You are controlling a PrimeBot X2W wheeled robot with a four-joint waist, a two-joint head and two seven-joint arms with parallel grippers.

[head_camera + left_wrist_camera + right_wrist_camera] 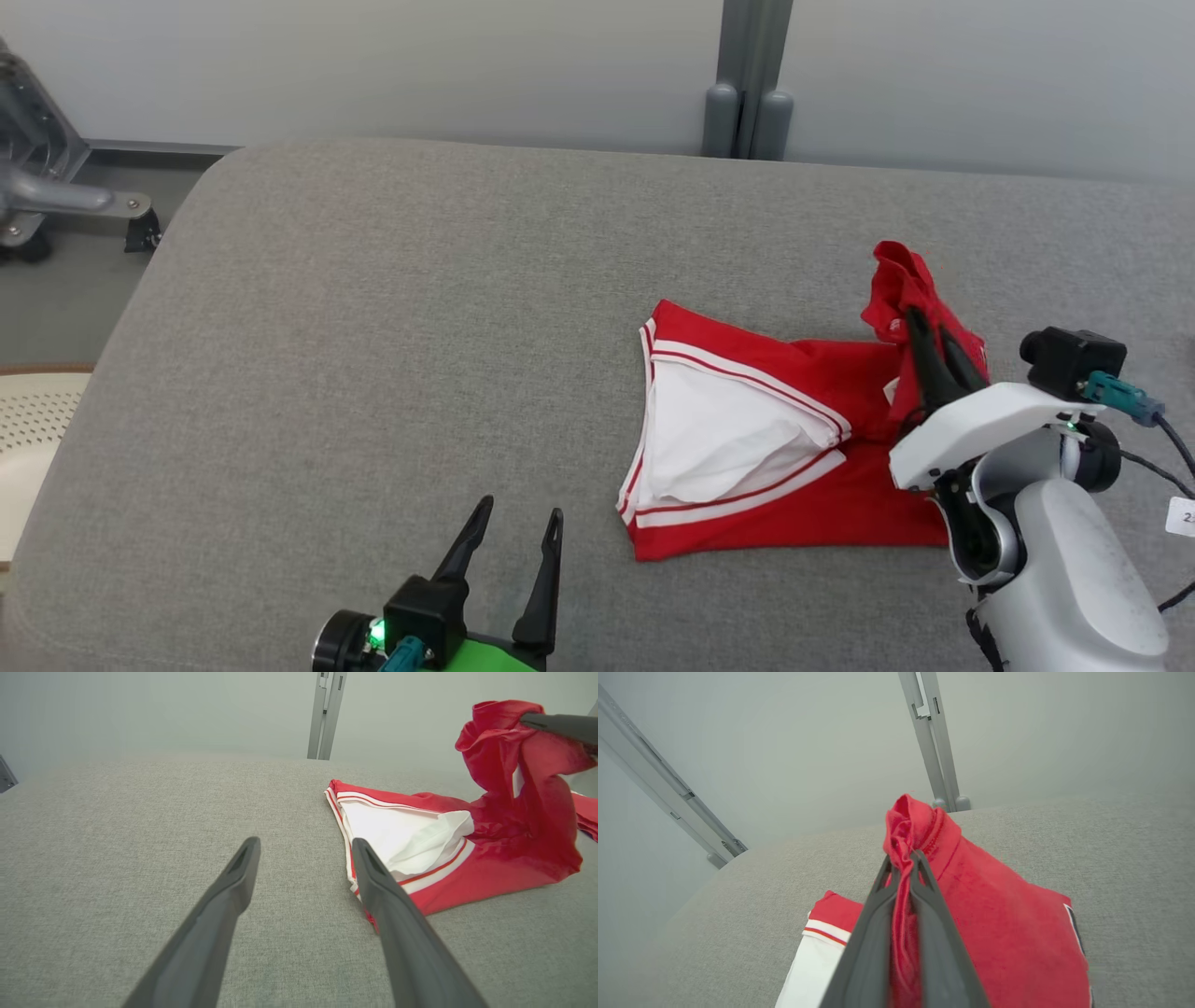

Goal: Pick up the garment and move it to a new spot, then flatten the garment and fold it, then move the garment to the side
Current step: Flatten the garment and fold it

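Half lifting the garment (822, 504) (467, 877) (994, 914) with the right hand (924, 322) (902, 857): pinching a bunched red edge tight between fingers closed nearly together, at 3 o'clock in the head view. Raising that bunch clear of the grey bench (420, 308) (140, 826) (1111, 849) while leaving the rest lying on it, at about 3 o'clock from the bench's middle. Showing, on the lying part, a white inner panel edged by white-and-red striped bands, gaping toward 9 o'clock. Hanging red cloth down from the pinch in folds.

Holding the left hand (521, 509) (306, 843) at 6 o'clock in the head view, fingers spread wide, gripping nothing, tips pointing toward 12 o'clock. Standing apart from the garment there, just at 9 o'clock of its near striped corner. Overlapping that corner with one finger in the left wrist view; unable to tell contact there. Catching the right hand's dark finger at 2 o'clock in that view, pressing against the raised fold.

Backing onto a pale wall (373, 65), with a grey post (747, 84) at 1 o'clock beyond the bench's far edge.
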